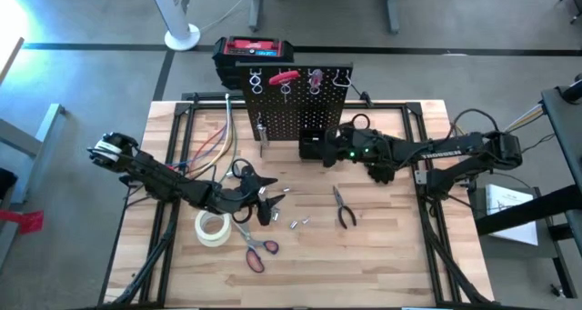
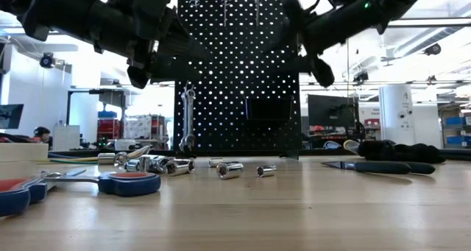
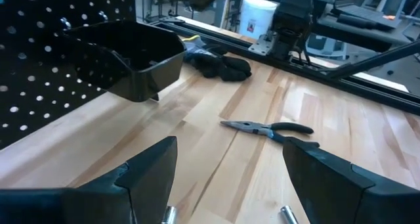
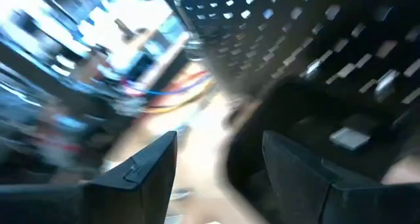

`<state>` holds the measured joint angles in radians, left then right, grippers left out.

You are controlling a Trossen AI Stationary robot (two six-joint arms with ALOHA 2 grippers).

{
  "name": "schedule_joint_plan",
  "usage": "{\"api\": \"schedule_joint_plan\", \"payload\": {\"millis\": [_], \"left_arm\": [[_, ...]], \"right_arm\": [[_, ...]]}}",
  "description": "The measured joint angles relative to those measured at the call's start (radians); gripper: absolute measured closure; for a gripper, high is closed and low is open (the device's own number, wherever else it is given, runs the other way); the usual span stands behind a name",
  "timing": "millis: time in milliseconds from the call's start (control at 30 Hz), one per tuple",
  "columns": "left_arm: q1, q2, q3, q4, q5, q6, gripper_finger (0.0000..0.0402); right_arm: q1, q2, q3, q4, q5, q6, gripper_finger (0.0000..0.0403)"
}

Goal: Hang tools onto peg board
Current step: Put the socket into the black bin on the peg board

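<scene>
peg board upright, right gripper open at its bin

On my wooden table I see a white tape roll, a black glove, and behind it a red-and-black toolbox.

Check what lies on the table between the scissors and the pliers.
High view: small silver sockets lie between the scissors and the pliers; otherwise bare wood.

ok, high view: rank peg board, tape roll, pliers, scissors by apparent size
1. peg board, clearly largest.
2. white tape roll, pliers and red-handled scissors: too close to rank; the roll looks bulkier, the pliers and scissors longer and thinner.
</scene>
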<state>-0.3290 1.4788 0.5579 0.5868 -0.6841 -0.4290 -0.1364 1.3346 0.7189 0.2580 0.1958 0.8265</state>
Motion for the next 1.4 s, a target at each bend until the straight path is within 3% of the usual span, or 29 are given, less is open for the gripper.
{"api": "schedule_joint_plan", "payload": {"millis": [100,267,367,500,667,800,967,1267,1400], "left_arm": [[0.001,0.000,0.000,0.000,-0.036,0.000,0.0132],[0.021,0.000,0.001,0.009,-0.052,0.000,0.0132],[0.024,0.002,0.001,0.004,-0.080,0.001,0.0132],[0.024,0.006,0.001,-0.051,-0.116,0.001,0.0132],[0.025,0.006,-0.001,-0.136,-0.113,-0.046,0.0132],[0.050,0.002,0.020,-0.143,-0.118,-0.064,0.0132],[0.066,0.005,0.094,-0.177,-0.119,-0.002,0.0132],[0.067,0.006,0.256,-0.458,-0.120,0.047,0.0132],[0.064,-0.002,0.256,-0.467,-0.104,0.054,0.0132]], "right_arm": [[-0.003,-0.029,0.074,-0.186,-0.111,0.075,0.0203],[0.004,-0.035,0.206,-0.662,0.017,0.087,0.0220],[0.018,-0.031,0.273,-0.745,-0.048,0.139,0.0229],[0.089,-0.031,0.350,-0.750,-0.153,0.144,0.0240],[0.211,-0.015,0.470,-0.748,-0.111,0.077,0.0252],[0.228,-0.012,0.508,-0.784,-0.093,-0.014,0.0258],[0.163,-0.008,0.476,-0.802,-0.133,-0.027,0.0254],[0.141,-0.013,0.385,-0.810,-0.217,0.009,0.0242],[0.129,-0.037,0.289,-0.822,-0.164,0.004,0.0241]]}}
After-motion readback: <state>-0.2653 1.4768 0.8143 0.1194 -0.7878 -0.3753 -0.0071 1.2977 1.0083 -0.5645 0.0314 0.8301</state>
